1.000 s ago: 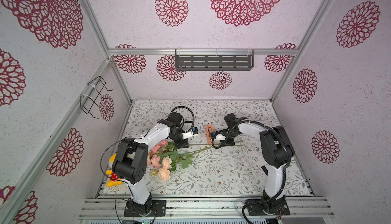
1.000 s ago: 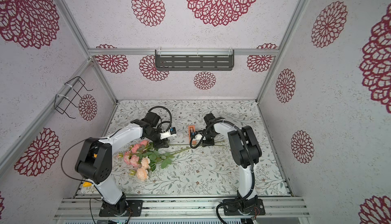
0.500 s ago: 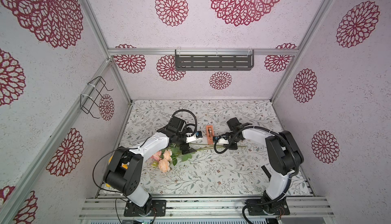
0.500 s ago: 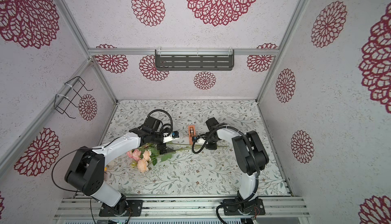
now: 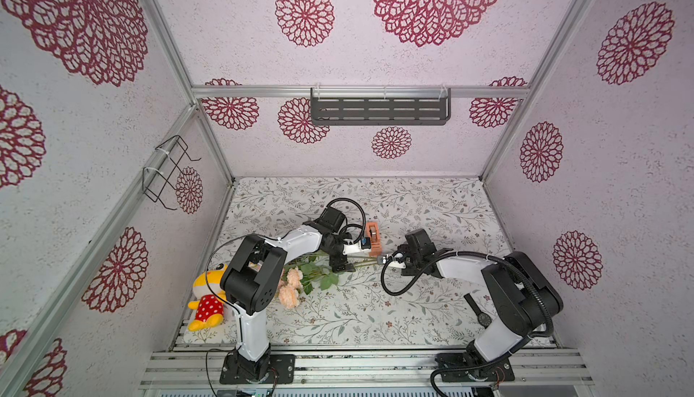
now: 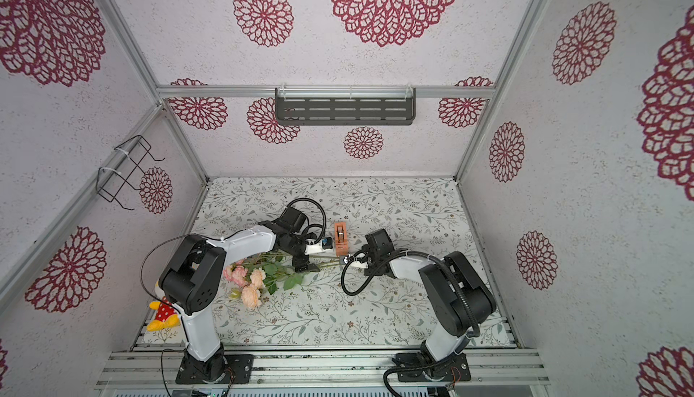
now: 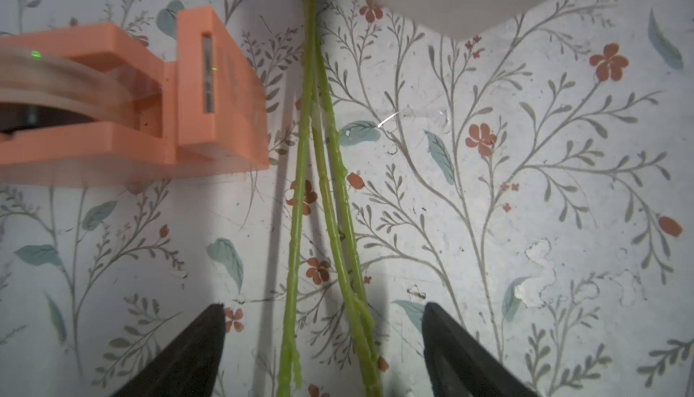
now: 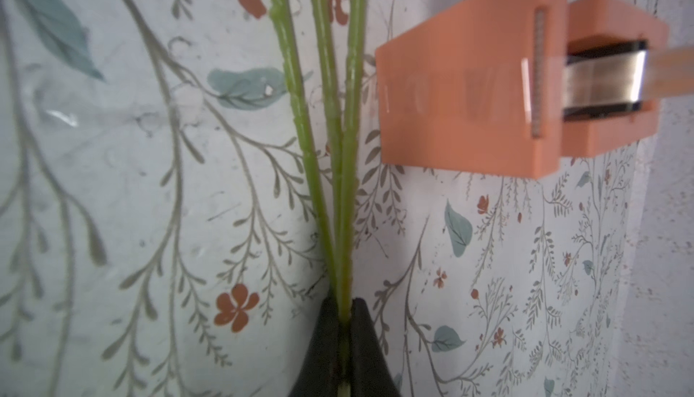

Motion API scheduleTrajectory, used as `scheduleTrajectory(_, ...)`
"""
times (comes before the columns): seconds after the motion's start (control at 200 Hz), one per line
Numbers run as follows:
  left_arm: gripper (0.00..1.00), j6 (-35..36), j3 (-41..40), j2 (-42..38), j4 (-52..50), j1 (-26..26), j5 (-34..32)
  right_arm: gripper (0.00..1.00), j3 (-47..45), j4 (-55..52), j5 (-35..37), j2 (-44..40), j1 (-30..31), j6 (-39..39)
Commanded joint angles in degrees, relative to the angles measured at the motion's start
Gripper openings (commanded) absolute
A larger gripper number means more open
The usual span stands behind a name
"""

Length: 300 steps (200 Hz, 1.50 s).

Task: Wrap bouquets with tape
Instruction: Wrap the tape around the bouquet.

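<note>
Beside the tape dispenser (image 8: 462, 95), its lettering blurred, bouquet stems (image 7: 298, 188) are pinched by the right gripper (image 8: 342, 303) and straddled by the spread, empty left gripper (image 7: 323, 305).

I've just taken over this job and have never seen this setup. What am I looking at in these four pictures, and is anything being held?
Two white-and-black robot arms stand at the near edge of a table covered in a leaf-printed cloth. Two pictures look down from overhead and are nearly alike; the other two come from a camera on each arm's wrist. On the cloth is a bouquet of artificial flowers with pink and peach blooms and long green stems, beside a small orange block-shaped tape dispenser. The right claw is shut on the stem ends. The left claw is open, one jaw on either side of the stems, touching none. A yellow plush toy and a black wristwatch lie near the arms' bases.
</note>
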Motion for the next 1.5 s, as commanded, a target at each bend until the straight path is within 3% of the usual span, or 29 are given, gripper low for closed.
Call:
scheduleTrajectory(0.0, 0.84, 3.2, 0.5, -0.2, -3.7, -0.4, -0.1, 0.0, -0.7, 0.4, -2.7, -1.6, -0.1, 0.8)
scheduleTrajectory(0.3, 0.8, 4.7, 7.4, 8.0, -13.6, -2.7, -14.0, 0.0, -4.3, 3.5, -5.3, -6.6, -0.4, 0.8)
scheduleTrajectory(0.485, 0.69, 4.3, 8.2, 9.8, -14.7, -3.7, -15.8, 0.0, -4.4, 3.3, -6.3, -8.4, -0.3, 0.8)
scheduleTrajectory(0.655, 0.42, 4.1, 9.4, 10.7, -16.5, -3.7, -16.5, 0.0, -3.2, -0.2, -5.5, -8.0, -0.3, -0.2)
scheduleTrajectory(0.751, 0.33, 3.7, 9.9, 11.1, -17.0, -3.7, -16.5, 0.0, -2.4, -3.5, -5.5, -7.7, -0.3, -0.4)
scheduleTrajectory(0.831, 0.15, 3.6, 9.8, 10.7, -17.1, -3.7, -16.1, 0.0, -2.1, -5.0, -5.4, -7.4, -0.3, -0.5)
scheduleTrajectory(0.956, 0.03, 3.5, 9.6, 9.6, -17.1, -3.7, -15.2, 0.0, -2.0, -4.7, -4.5, -7.1, 0.2, 0.2)
scheduleTrajectory(1.076, 0.0, 3.9, 8.8, 7.9, -17.0, -3.7, -14.3, 0.16, -3.7, -0.3, -1.4, -8.4, 2.2, 0.1)
scheduleTrajectory(1.161, 0.0, 3.6, 9.0, 7.8, -17.4, -3.7, -14.1, 0.35, -3.2, 0.1, -2.3, -8.4, 2.2, 0.8)
scheduleTrajectory(1.291, 0.0, 3.3, 9.6, 7.5, -18.8, -3.7, -14.0, 0.47, 0.8, -6.7, -5.2, -6.7, 2.3, 1.5)
scheduleTrajectory(1.496, 0.0, 2.8, 10.6, 5.0, -20.2, -3.7, -11.6, 0.48, 4.2, -12.3, -7.8, -2.6, 2.4, 0.9)
